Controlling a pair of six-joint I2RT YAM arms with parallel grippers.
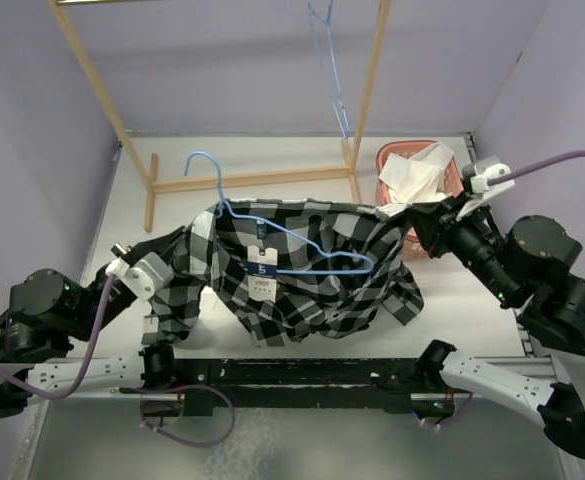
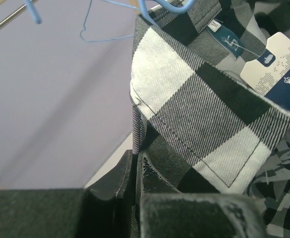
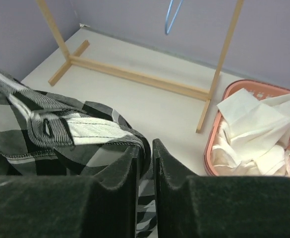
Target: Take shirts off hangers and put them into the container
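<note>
Both arms hold plaid shirt (image 1: 302, 285) spread out over near side of worktop (image 1: 462, 290), just left of basket (image 1: 383, 185).
L jaws clamped tight on a checked edge at shirt's left side; R jaws pinch fabric at its right end, right beside basket. Blue hanger (image 1: 272, 228) lies across collar area w/ paper tag (image 1: 261, 272) below, hook poking toward wooden rack (image 1: 262, 181). White shirt (image 1: 417, 175) sits crumpled in basket. 2nd hanger (image 1: 327, 60) hangs at back, top out of frame.
</note>
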